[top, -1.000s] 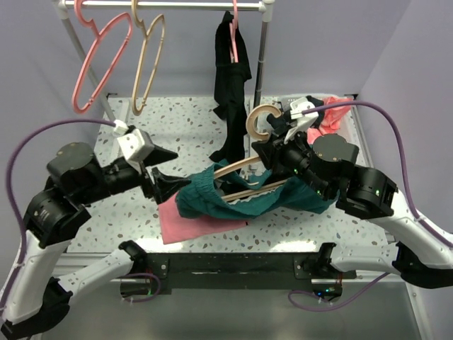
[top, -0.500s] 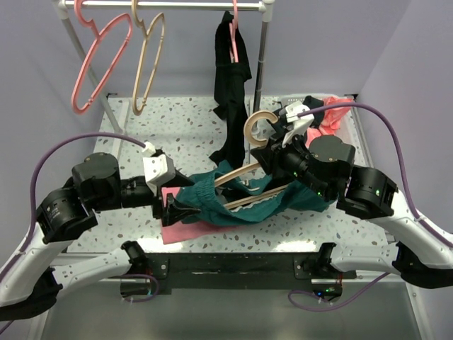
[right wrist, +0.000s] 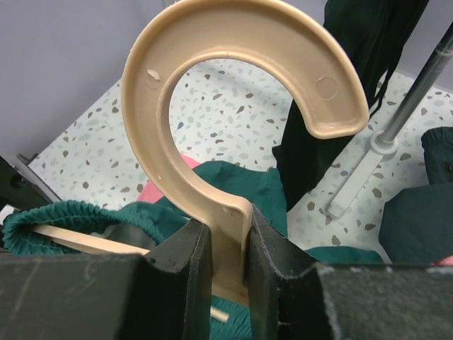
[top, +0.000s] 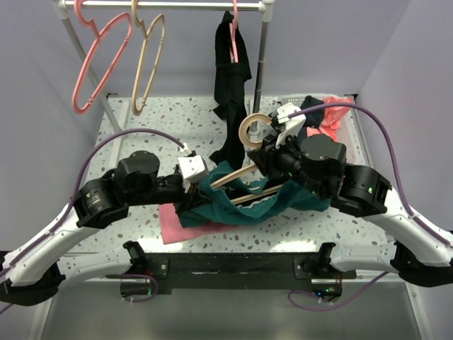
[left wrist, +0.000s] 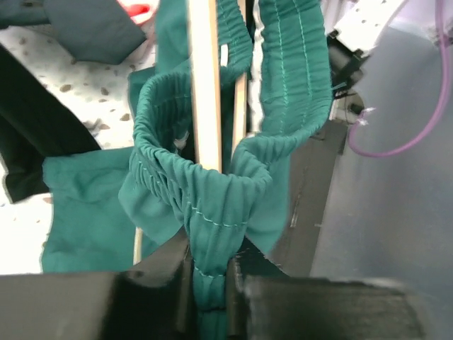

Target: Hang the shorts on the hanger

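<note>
The dark teal shorts (top: 237, 207) hang bunched over the lower bars of the tan hanger (top: 249, 129) above the table's middle. My right gripper (top: 269, 151) is shut on the hanger's neck just below the hook; in the right wrist view the hook (right wrist: 212, 71) rises from between the right gripper's (right wrist: 228, 263) jaws. My left gripper (top: 200, 193) is shut on a gathered fold of the shorts' elastic waistband (left wrist: 212, 198) at their left end. In the left wrist view the left gripper (left wrist: 210, 287) pinches the fabric, and a hanger bar (left wrist: 204, 85) runs through the waistband loop.
A flat pink cloth (top: 172, 224) lies under the shorts. At the back a clothes rail (top: 198, 4) carries pink hangers (top: 99, 57), another tan hanger (top: 145, 64) and a long black garment (top: 232, 78). Its right post (top: 262, 64) stands close behind the hook. Red-pink fabric (top: 330, 117) lies back right.
My left arm has swung right from the table's left side to the shorts and shut on the waistband. The right arm has carried the hanger slightly to the left.
</note>
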{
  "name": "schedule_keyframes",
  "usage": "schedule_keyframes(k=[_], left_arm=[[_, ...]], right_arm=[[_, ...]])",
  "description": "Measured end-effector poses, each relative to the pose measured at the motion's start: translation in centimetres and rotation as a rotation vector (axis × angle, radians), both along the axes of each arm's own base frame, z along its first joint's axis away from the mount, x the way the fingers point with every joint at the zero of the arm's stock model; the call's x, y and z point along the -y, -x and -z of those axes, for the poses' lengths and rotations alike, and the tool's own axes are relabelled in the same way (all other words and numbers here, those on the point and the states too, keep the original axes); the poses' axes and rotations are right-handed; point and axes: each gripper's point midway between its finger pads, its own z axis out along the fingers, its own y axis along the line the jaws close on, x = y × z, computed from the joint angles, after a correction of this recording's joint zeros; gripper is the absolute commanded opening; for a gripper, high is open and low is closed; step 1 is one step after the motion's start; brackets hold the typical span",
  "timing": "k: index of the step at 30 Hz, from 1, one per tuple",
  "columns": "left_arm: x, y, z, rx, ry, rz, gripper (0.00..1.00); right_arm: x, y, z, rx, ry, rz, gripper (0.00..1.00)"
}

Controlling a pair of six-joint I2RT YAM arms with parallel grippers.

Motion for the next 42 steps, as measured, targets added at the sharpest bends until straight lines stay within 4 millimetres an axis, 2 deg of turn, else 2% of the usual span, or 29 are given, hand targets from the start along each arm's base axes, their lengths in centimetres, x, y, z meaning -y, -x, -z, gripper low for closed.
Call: schedule_keyframes(k=[6, 7, 9, 10, 11, 12, 15, 19, 25, 28, 31, 34, 39, 42], left_arm=[[0.1, -0.7, 1.2, -0.003, 0.051, -0.061, 0.0], [0.1, -0.7, 1.4, -0.003, 0.067, -0.066, 0.0], [0.0, -0.4, 1.8, -0.017, 0.111, -0.081, 0.0], [-0.1, -0.3, 2.1, -0.024, 0.125, -0.086, 0.0], [-0.2, -0.2, 2.4, -0.036, 0.134, -0.092, 0.0], [-0.3, 0.0, 2.7, -0.047, 0.141, -0.094, 0.0], [-0.4, 0.1, 3.6, -0.085, 0.146, -0.113, 0.0], [-0.6, 0.2, 4.8, -0.126, 0.124, -0.136, 0.0], [-1.8, 1.1, 6.6, -0.188, 0.082, -0.161, 0.0], [-2.5, 1.6, 6.8, -0.216, 0.082, -0.178, 0.0], [-3.8, 2.2, 6.8, -0.242, 0.094, -0.214, 0.0], [-5.5, 2.8, 7.0, -0.275, 0.094, -0.264, 0.0], [-8.1, 3.6, 6.6, -0.311, 0.076, -0.344, 0.0], [-9.3, 3.9, 5.8, -0.317, 0.073, -0.377, 0.0]], right_arm=[[0.0, -0.1, 0.7, 0.004, 0.03, -0.001, 0.02], [-0.1, -0.1, 0.8, 0.004, 0.031, -0.005, 0.1], [-0.4, -0.2, 1.3, 0.002, 0.036, -0.009, 0.16], [-0.5, -0.1, 1.6, -0.001, 0.041, -0.014, 0.26], [-0.7, -0.1, 1.9, -0.003, 0.045, -0.016, 0.32], [-0.8, -0.1, 2.2, -0.005, 0.048, -0.019, 0.44], [-1.1, -0.2, 2.3, -0.008, 0.035, -0.015, 0.66], [-1.1, -0.2, 1.1, 0.016, -0.013, -0.012, 0.82], [0.9, -0.4, -1.4, 0.077, -0.082, 0.047, 0.84], [1.8, -1.2, -2.0, 0.105, -0.082, 0.105, 0.87], [1.7, -2.5, -1.7, 0.123, -0.054, 0.165, 0.88], [0.9, -4.6, -0.6, 0.122, -0.018, 0.218, 0.86], [-1.0, -10.3, 3.8, 0.054, 0.057, 0.283, 0.86], [-2.5, -12.7, 6.4, 0.024, 0.107, 0.302, 0.85]])
